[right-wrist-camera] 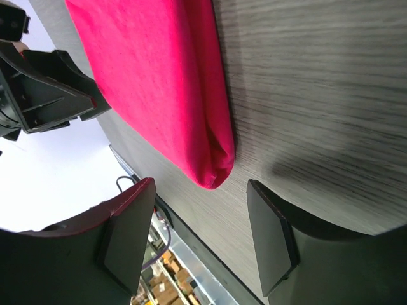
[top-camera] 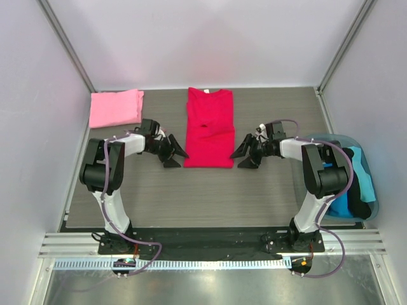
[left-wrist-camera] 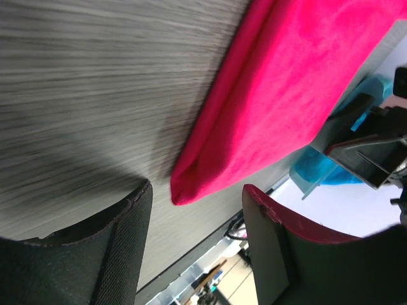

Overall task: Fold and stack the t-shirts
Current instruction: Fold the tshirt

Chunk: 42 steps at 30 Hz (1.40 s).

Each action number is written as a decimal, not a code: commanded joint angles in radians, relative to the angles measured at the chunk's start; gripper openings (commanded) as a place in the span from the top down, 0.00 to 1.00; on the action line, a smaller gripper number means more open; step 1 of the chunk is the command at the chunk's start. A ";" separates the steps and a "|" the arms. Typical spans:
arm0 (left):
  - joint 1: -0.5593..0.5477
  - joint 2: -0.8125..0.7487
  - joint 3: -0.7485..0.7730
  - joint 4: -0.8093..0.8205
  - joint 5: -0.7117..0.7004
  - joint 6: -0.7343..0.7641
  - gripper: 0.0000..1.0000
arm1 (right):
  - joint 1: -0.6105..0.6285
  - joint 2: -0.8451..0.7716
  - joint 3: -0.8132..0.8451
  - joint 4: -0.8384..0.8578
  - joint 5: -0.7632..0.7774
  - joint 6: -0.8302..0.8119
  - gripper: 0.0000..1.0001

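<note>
There are two t-shirts in all. One crimson-red t-shirt (top-camera: 209, 130) lies folded near the middle of the one table (top-camera: 191, 197), toward 12 o'clock, and one pink t-shirt (top-camera: 115, 108) lies folded at 10 o'clock. There are two arms, one left arm (top-camera: 105, 171) at 7 o'clock and one right arm (top-camera: 321, 175) at 5 o'clock. Each carries one gripper. The left gripper (top-camera: 173, 152) is at the red tee's 8 o'clock and the right gripper (top-camera: 245, 155) at its 4 o'clock. Each has two fingers (left-wrist-camera: 121, 254), four altogether. One blue bin (top-camera: 374, 184) sits at 4 o'clock, holding blue and black cloth (top-camera: 340, 204); the number of pieces cannot be told.
</note>
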 commanded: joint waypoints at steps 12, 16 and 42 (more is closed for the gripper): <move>-0.040 0.065 0.008 0.021 0.014 -0.032 0.48 | 0.048 0.065 -0.024 0.060 0.005 0.065 0.40; -0.040 0.075 0.008 0.028 0.006 -0.038 0.55 | 0.048 0.098 -0.001 0.072 0.022 0.076 0.47; -0.056 -0.273 -0.044 -0.020 -0.009 -0.078 1.00 | -0.003 -0.310 -0.063 -0.112 -0.049 -0.017 0.99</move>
